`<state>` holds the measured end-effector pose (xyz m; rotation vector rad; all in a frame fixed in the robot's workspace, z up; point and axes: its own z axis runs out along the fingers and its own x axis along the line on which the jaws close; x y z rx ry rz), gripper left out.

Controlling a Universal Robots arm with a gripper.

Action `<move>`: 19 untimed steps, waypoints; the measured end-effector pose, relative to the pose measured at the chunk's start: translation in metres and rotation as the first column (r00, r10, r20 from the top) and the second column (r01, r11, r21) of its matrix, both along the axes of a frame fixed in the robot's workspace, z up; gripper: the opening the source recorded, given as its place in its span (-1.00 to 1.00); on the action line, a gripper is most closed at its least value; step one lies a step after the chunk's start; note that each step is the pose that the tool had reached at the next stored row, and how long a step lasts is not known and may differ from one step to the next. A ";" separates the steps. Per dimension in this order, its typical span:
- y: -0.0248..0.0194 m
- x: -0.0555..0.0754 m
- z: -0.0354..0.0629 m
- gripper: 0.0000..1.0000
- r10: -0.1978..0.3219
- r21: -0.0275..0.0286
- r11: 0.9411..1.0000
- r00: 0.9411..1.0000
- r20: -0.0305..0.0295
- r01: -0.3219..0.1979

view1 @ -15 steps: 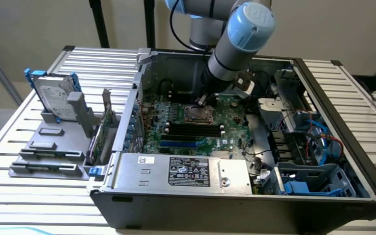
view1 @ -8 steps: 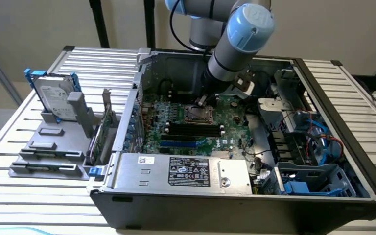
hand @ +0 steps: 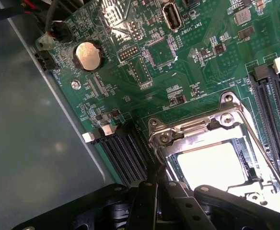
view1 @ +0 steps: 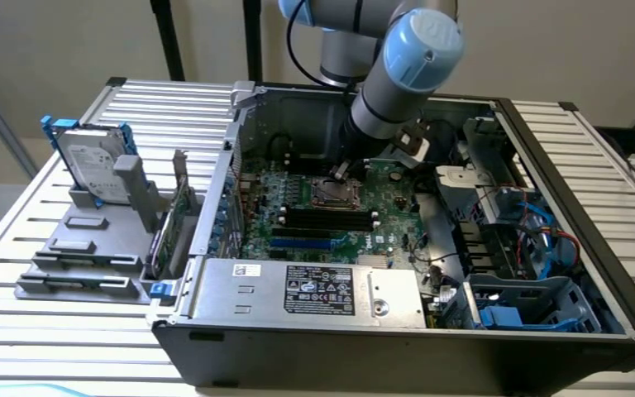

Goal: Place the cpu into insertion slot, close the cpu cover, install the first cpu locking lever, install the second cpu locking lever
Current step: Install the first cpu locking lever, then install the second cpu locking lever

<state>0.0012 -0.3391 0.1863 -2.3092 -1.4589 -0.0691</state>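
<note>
Silvery cover [hand: 202, 132] shut over seated cpu [hand: 212, 163] — gripper [hand: 161, 184] at socket's edge, apparently for levers; fingers shut, grasp untellable.

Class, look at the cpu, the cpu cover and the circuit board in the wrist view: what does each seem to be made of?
cpu: pale metal face, smooth, glaring in the light.
cpu cover: thin bright steel-like frame, shiny with sharp reflections.
circuit board: green glossy laminate, probably fibreglass, with fine printed traces.

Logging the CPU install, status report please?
Gripper low at insertion slot edge, fingers shut, grasp unreadable. Cpu seated, cpu cover down over it. Nothing blocking.
</note>
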 end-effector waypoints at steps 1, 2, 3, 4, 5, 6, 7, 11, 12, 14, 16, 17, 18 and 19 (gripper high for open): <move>-0.0001 0.000 -0.0002 -0.79 0.001 0.004 1.000 1.000 0.000 -0.001; -0.0003 0.000 -0.0003 -0.79 0.002 0.008 1.000 1.000 0.000 -0.002; -0.0004 0.000 -0.0003 -0.79 0.002 0.011 1.000 1.000 0.000 -0.002; -0.0001 0.000 -0.0005 -0.79 0.003 0.012 1.000 1.000 0.000 -0.003; -0.0001 0.000 -0.0004 -0.79 0.003 0.012 1.000 1.000 0.000 -0.003; -0.0001 0.000 0.0002 -0.79 0.003 0.013 1.000 1.000 0.000 -0.003; 0.0000 0.000 0.0013 -0.79 0.003 0.015 1.000 1.000 0.001 -0.003; -0.0024 0.000 0.0103 -0.79 0.003 0.013 1.000 1.000 0.000 -0.003; -0.0033 0.000 0.0116 -0.79 0.003 0.013 1.000 1.000 0.000 -0.003; -0.0038 0.000 0.0120 -0.79 0.003 0.013 1.000 1.000 0.000 -0.003; -0.0038 0.000 0.0120 -0.79 0.003 0.014 1.000 1.000 0.000 -0.003; -0.0038 0.000 0.0120 -0.79 0.003 0.014 1.000 1.000 0.000 -0.003; -0.0038 0.000 0.0120 -0.79 0.003 0.014 1.000 1.000 0.000 -0.003; -0.0038 0.000 0.0121 -0.79 0.003 0.013 1.000 1.000 0.000 -0.003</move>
